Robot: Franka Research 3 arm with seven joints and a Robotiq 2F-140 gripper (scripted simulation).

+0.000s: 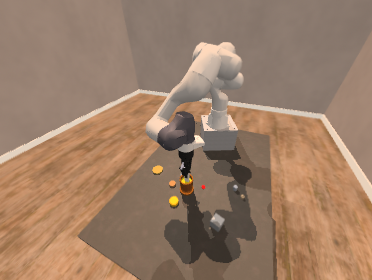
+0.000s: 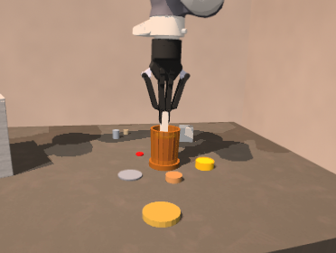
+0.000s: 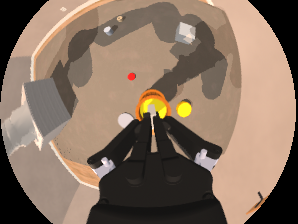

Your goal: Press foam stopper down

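Observation:
An orange ribbed jar [image 2: 164, 147] stands upright on the dark mat; it also shows in the top view [image 1: 186, 185] and in the wrist view [image 3: 153, 106]. My gripper [image 2: 164, 121] is shut, with a pale piece between the fingers. It points straight down, and the pale piece reaches into the jar's mouth at about rim height. The foam stopper inside the jar is hidden by the rim and the fingers in the side view; in the wrist view only a yellowish patch shows under the fingertips.
Flat discs lie on the mat around the jar: a large orange one [image 2: 162, 213], a small orange one [image 2: 174, 177], a yellow one [image 2: 204, 163] and a grey one [image 2: 130, 174]. A red dot [image 2: 139, 154], a grey cube [image 2: 186, 132] and small cylinders [image 2: 116, 134] lie behind.

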